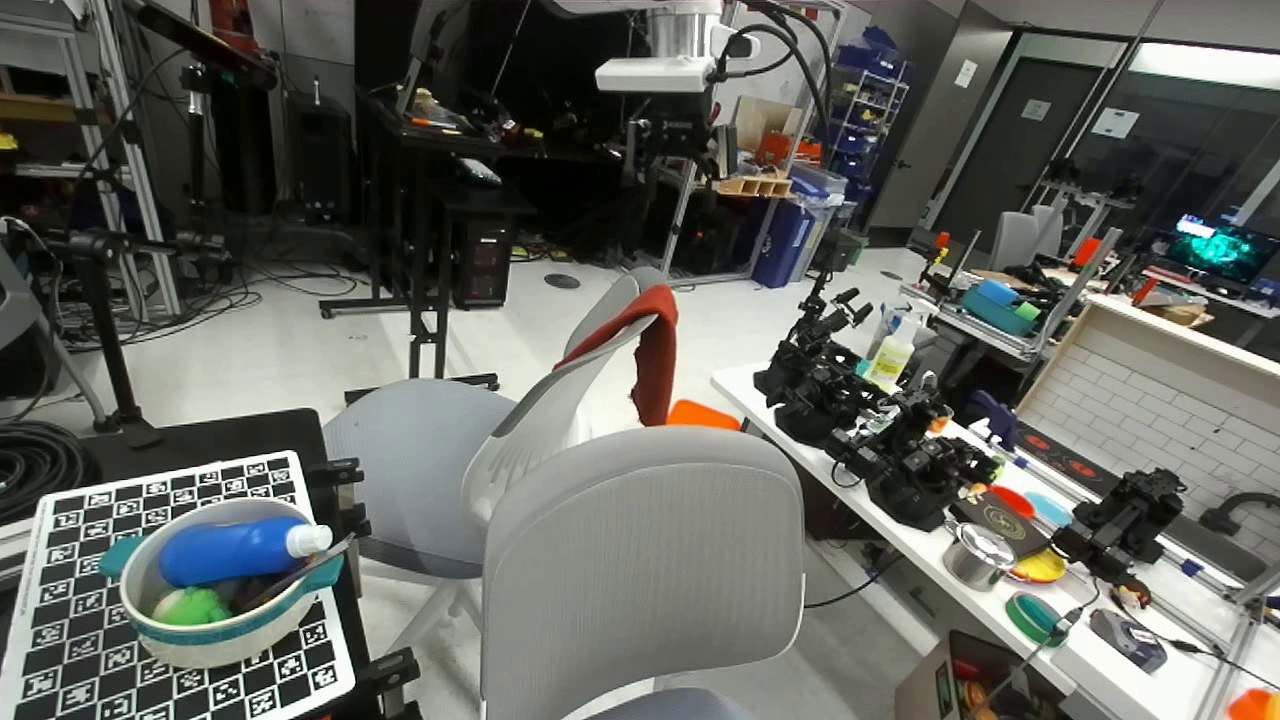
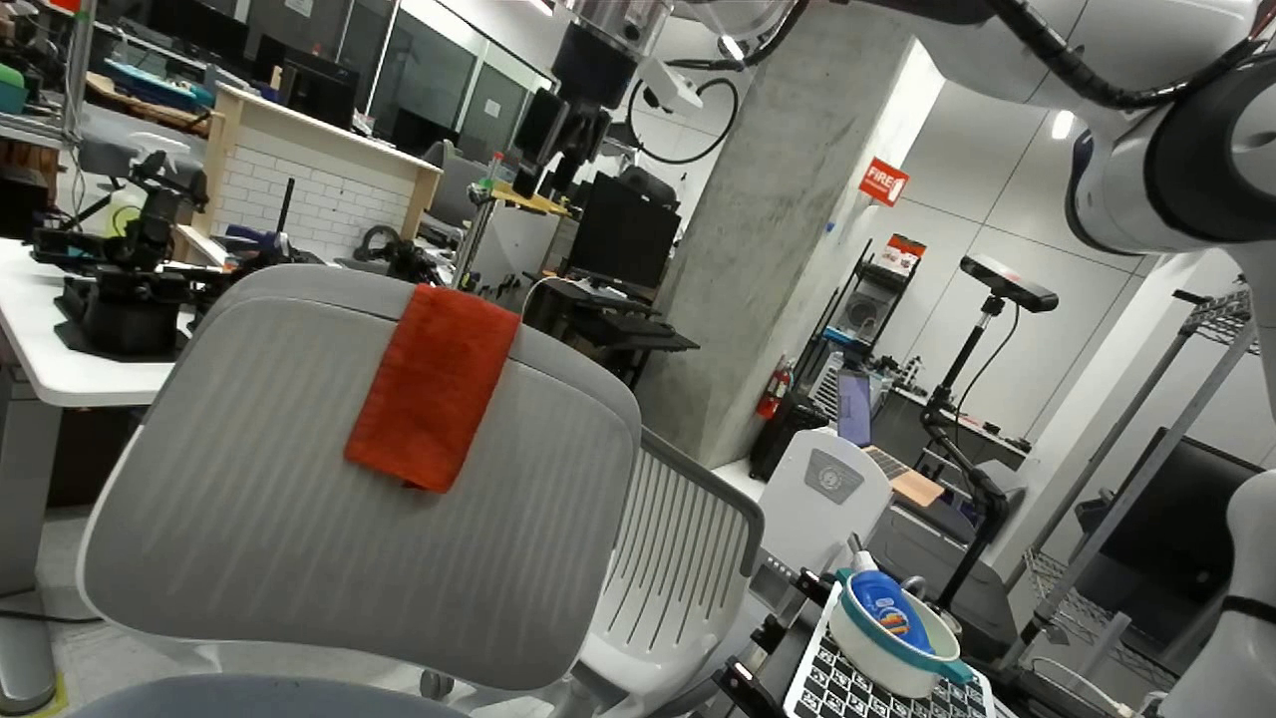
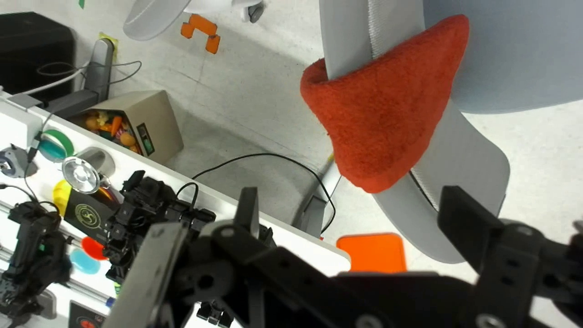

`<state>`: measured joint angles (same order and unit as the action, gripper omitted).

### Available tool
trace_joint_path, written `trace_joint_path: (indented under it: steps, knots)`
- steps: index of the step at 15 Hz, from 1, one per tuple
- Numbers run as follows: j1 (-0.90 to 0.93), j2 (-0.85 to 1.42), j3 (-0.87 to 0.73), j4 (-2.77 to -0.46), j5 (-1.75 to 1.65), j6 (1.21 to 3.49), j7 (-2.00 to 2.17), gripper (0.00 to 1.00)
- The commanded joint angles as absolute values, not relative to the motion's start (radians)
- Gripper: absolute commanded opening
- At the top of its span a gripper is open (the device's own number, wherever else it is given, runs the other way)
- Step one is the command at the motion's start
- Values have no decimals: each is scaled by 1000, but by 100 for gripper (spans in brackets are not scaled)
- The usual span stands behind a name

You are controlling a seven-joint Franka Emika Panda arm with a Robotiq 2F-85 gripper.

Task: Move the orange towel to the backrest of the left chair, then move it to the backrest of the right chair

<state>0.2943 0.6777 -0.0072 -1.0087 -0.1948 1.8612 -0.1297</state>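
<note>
Nothing is gripped by the end effector, whose two fingers are spread well apart; it is suspended in the air, touching nothing. Of the things around, the white desk is the largest; it is situated nearby, and a bump against it could be caused if too wide a swing is made. Below the end effector, a grey office chair is found, which is judged to be the left one, though full certainty cannot be given. Near it, a second grey office chair is placed, and the move to this one is judged to remain. Small black robot arms, mounted on the desk, could also be knocked by a low path. Smaller than these, the red-orange towel is draped over the top edge of the first chair's backrest, so that both faces are partly covered. If the fingers are lowered too deep, the edge may be pinched together with the fabric, and the chair could be dragged. If only a thin fold is caught, the towel could be dropped on the way. Should it be released unevenly at the second chair, sliding off must be expected.
</note>
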Motion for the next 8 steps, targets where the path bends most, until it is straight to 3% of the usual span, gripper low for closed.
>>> trace_joint_path:
  steps: [1, 8]
  knots:
    - [259, 649, 11, -1053, -154, 1872, -177, 100]
    - [196, 773, 28, -913, -58, 1838, -330, 100]
